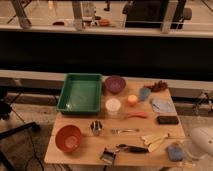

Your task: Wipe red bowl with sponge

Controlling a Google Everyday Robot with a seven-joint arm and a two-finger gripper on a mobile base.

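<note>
Well right of the red bowl (68, 138), the blue sponge (173, 151) is being left ungrasped, presumably awaiting pickup. Farther right, the gripper is being hidden behind white robot casing (201, 142), jaws untellable.

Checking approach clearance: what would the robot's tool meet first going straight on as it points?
Cannot tell: the tool is out of view; only a white rounded robot part shows at the lower right edge. The small blue sponge lies just beside that part, so it probably comes first.
</note>
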